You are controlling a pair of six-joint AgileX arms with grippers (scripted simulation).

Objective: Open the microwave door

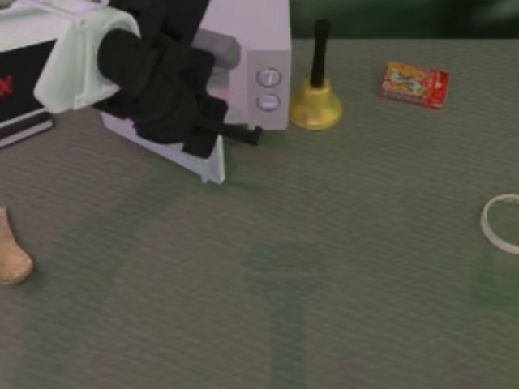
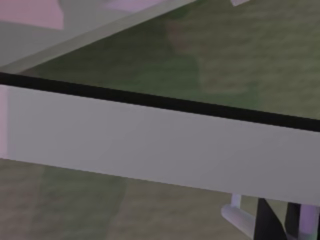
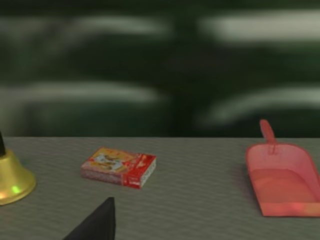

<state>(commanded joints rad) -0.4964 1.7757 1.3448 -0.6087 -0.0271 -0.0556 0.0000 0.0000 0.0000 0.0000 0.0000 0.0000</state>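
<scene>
White microwave door (image 1: 174, 154) is swinging partly open from the microwave (image 1: 251, 49) at the table's back edge. Left gripper (image 1: 231, 134) is at its handle; whether it is gripping, I cannot tell. More opening is left.

The microwave door (image 2: 160, 145) fills the left wrist view as a broad white band edged by a thin black line, crossing at a slant. Grey-green table (image 2: 225, 65) lies beyond it. A white bar (probably the door's handle) (image 2: 240, 220) shows beside dark gripper parts.
</scene>
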